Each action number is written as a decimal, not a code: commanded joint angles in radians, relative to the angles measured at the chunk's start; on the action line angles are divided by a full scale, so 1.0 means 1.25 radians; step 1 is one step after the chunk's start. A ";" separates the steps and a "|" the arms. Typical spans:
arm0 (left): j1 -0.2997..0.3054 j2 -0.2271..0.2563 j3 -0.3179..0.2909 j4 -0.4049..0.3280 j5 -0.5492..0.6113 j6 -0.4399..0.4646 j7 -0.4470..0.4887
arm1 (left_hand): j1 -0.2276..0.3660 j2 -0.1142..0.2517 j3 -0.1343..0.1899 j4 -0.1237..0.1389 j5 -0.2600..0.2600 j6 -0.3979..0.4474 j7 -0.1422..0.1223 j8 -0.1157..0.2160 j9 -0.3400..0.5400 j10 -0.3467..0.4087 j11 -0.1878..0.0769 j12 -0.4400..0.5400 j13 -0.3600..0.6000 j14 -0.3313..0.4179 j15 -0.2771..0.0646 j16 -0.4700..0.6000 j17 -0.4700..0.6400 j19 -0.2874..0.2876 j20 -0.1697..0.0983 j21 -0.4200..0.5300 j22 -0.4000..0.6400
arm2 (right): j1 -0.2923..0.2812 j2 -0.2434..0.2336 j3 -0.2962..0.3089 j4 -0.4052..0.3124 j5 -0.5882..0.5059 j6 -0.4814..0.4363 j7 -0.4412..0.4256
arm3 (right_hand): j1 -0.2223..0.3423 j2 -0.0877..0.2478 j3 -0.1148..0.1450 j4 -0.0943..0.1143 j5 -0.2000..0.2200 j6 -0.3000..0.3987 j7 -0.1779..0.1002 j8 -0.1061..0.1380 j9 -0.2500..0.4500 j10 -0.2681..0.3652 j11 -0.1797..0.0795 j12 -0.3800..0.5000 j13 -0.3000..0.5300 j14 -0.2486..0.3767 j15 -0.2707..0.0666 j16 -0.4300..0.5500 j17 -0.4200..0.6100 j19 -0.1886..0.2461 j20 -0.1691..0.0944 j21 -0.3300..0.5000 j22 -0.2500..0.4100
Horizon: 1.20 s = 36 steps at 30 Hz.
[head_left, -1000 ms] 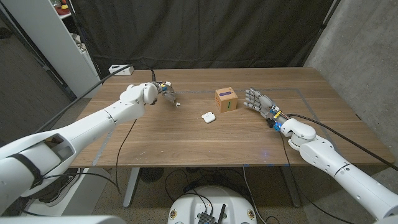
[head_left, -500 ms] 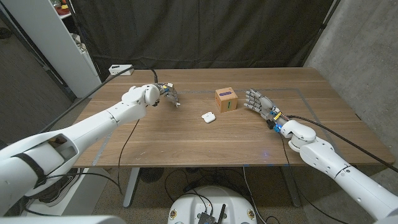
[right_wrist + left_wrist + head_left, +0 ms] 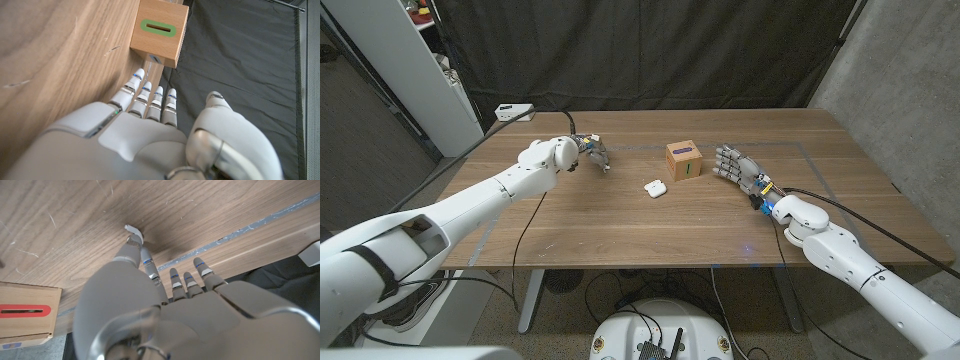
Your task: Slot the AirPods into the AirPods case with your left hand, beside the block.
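So the tiny white glossy AirPod [image 3: 133, 229] is pinched at the left hand [image 3: 590, 152]'s fingers [image 3: 134, 247], well apart from the small white rounded AirPods case [image 3: 654, 187] sitting just beside the wooden cube block [image 3: 683, 160]. Over the last second the hand has barely crept toward it, so slotting hasn't begun. Right hand [image 3: 737, 166] idles by the block on the grainy walnut surface [image 3: 620, 230], fingers together, holding nothing.

Bare wood between left hand [image 3: 592, 153] and AirPods case [image 3: 655, 187], wooden block [image 3: 683, 160] just beyond the case (right hand [image 3: 738, 167] flanking it).
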<state>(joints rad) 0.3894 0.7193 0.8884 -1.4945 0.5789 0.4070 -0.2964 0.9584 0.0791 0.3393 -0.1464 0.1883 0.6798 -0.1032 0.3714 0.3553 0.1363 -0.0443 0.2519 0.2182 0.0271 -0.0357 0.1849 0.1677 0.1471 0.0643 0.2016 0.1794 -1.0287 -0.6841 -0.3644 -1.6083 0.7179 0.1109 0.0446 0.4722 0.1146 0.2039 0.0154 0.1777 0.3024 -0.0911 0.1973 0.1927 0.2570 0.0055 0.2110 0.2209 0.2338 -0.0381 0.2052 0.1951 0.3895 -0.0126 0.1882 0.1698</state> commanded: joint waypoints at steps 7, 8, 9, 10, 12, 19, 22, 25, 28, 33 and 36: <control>-0.013 -0.009 0.017 0.015 0.006 -0.003 -0.014 | 0.010 0.005 -0.007 0.000 -0.002 0.013 0.003 0.004 0.007 0.003 -0.001 0.002 0.003 0.005 0.000 -0.003 0.002 0.009 0.001 0.004 0.002 | -0.016 0.003 0.005 -0.004 0.004 0.009 -0.007 | -0.010 -0.003 0.000 -0.002 0.002 0.004 -0.004 0.001 0.003 0.006 -0.003 0.003 0.002 0.005 -0.044 0.001 0.001 0.004 0.005 0.004 0.002; -0.013 -0.007 0.018 0.015 0.007 -0.007 -0.016 | 0.011 0.005 -0.008 0.000 -0.002 0.013 0.003 0.004 0.007 0.002 0.001 0.002 0.003 0.005 0.000 -0.003 0.002 0.009 0.002 0.004 0.002 | -0.016 0.002 0.004 -0.002 0.002 0.012 -0.004 | -0.011 -0.003 0.000 -0.002 0.002 0.004 -0.004 0.001 0.003 0.006 -0.002 0.003 0.002 0.005 -0.044 0.001 0.001 0.004 0.005 0.003 0.002; -0.013 -0.007 0.020 0.014 0.009 -0.002 -0.019 | 0.011 0.005 -0.008 0.000 -0.002 0.014 0.003 0.005 0.008 0.001 0.000 0.001 0.003 0.005 -0.001 -0.003 0.002 0.009 0.002 0.004 0.002 | -0.017 0.002 0.005 -0.003 0.003 0.012 -0.005 | -0.011 -0.002 0.000 -0.002 0.002 0.004 -0.004 0.001 0.003 0.006 -0.002 0.003 0.002 0.005 -0.044 0.001 0.001 0.004 0.005 0.004 0.002; -0.013 -0.008 0.020 0.013 0.010 -0.001 -0.020 | 0.011 0.005 -0.008 -0.001 -0.002 0.014 0.004 0.004 0.008 0.001 0.000 0.001 0.003 0.005 0.000 -0.003 0.002 0.009 0.002 0.004 0.002 | -0.017 0.002 0.005 -0.003 0.004 0.012 -0.005 | -0.012 -0.002 0.000 -0.002 0.002 0.004 -0.004 0.001 0.003 0.006 -0.001 0.003 0.002 0.005 -0.044 0.002 0.001 0.004 0.006 0.003 0.002; -0.013 -0.007 0.022 0.012 0.010 0.001 -0.023 | 0.016 0.005 -0.010 -0.003 -0.002 0.011 0.004 0.004 0.011 0.001 0.000 0.001 0.003 0.005 0.000 -0.003 0.002 0.008 0.002 0.003 0.002 | -0.020 0.002 0.007 -0.003 0.006 0.013 -0.005 | -0.013 -0.002 0.000 -0.002 0.002 0.003 -0.003 0.001 0.003 0.006 0.000 0.003 0.002 0.005 -0.043 0.001 0.001 0.004 0.006 0.003 0.002; -0.009 -0.009 0.025 0.011 0.015 0.005 -0.021 | 0.027 0.007 -0.012 -0.006 -0.002 0.025 0.012 0.011 0.021 0.001 0.000 0.000 0.002 0.004 0.002 -0.004 0.002 0.008 0.003 0.003 0.002 | -0.027 0.003 0.009 -0.001 0.008 0.021 -0.002 | -0.016 -0.002 -0.001 -0.001 0.002 0.003 -0.002 0.001 0.003 0.006 -0.001 0.003 0.002 0.006 -0.043 0.001 0.001 0.004 0.007 0.004 0.002; -0.007 -0.009 0.025 0.012 0.017 0.003 -0.016 | 0.034 0.010 -0.013 -0.008 -0.001 0.042 0.016 0.021 0.028 0.006 0.000 0.002 0.002 0.009 -0.002 -0.002 0.002 0.009 0.004 0.003 0.002 | -0.030 0.003 0.010 -0.001 0.010 0.023 -0.002 | -0.019 -0.002 -0.001 0.000 0.002 0.004 -0.002 0.001 0.003 0.008 0.000 0.003 0.002 0.006 -0.043 0.001 0.001 0.004 0.007 0.004 0.002; -0.006 -0.013 0.026 0.014 0.019 0.008 -0.014 | 0.038 0.012 -0.013 -0.008 0.000 0.049 0.015 0.025 0.031 0.010 0.000 0.003 0.002 0.011 -0.004 -0.002 0.002 0.011 0.003 0.004 0.002 | -0.031 0.003 0.010 0.000 0.010 0.025 0.000 | -0.021 -0.002 -0.002 0.000 0.002 0.004 -0.002 0.001 0.003 0.007 -0.003 0.003 0.002 0.006 -0.042 0.001 0.001 0.004 0.007 0.004 0.002; -0.007 -0.013 0.029 0.020 0.020 0.000 -0.010 | 0.041 0.013 -0.013 -0.009 0.000 0.055 0.016 0.029 0.035 0.011 -0.002 0.003 0.002 0.013 -0.005 -0.001 0.002 0.011 0.003 0.004 0.002 | -0.032 0.003 0.011 0.000 0.012 0.025 0.000 | -0.023 -0.001 -0.002 0.000 0.002 0.004 -0.003 0.002 0.003 0.007 -0.002 0.003 0.002 0.006 -0.042 0.001 0.001 0.004 0.008 0.004 0.002; -0.002 -0.015 0.027 0.024 0.020 -0.004 0.006 | 0.048 0.015 -0.016 -0.009 0.000 0.069 0.021 0.039 0.045 0.021 -0.004 0.006 0.002 0.021 -0.009 0.000 0.001 0.015 0.003 0.005 0.002 | -0.029 0.003 0.009 0.005 0.012 0.026 0.008 | -0.027 -0.001 -0.002 0.001 0.002 0.004 -0.003 0.001 0.003 0.007 -0.002 0.003 0.002 0.006 -0.043 0.000 0.001 0.003 0.008 0.004 0.002; 0.000 -0.012 0.022 0.023 0.018 -0.001 0.010 | 0.051 0.015 -0.017 -0.009 0.000 0.073 0.020 0.043 0.051 0.028 -0.006 0.009 0.002 0.026 -0.015 0.001 0.001 0.018 0.002 0.006 0.003 | -0.026 0.003 0.008 0.005 0.014 0.023 0.010 | -0.028 0.000 -0.001 0.001 0.003 0.004 -0.004 0.001 0.003 0.008 0.000 0.003 0.002 0.005 -0.043 0.000 0.001 0.003 0.009 0.004 0.002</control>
<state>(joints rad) 0.3807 0.7040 0.9205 -1.4731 0.6016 0.4110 -0.3095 1.0087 0.0952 0.3213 -0.1560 0.1883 0.7573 -0.0766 0.4182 0.4123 0.1611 -0.0486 0.2556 0.2186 0.0486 -0.0358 0.1807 0.1678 0.1579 0.0644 0.2016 0.1791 -1.0643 -0.6817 -0.3528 -1.6083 0.7302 0.1395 0.0461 0.4458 0.1146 0.2026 0.0140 0.1777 0.3024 -0.0911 0.1973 0.1927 0.2570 0.0055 0.2109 0.2208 0.2338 -0.0380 0.2052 0.1954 0.3914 -0.0107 0.1882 0.1698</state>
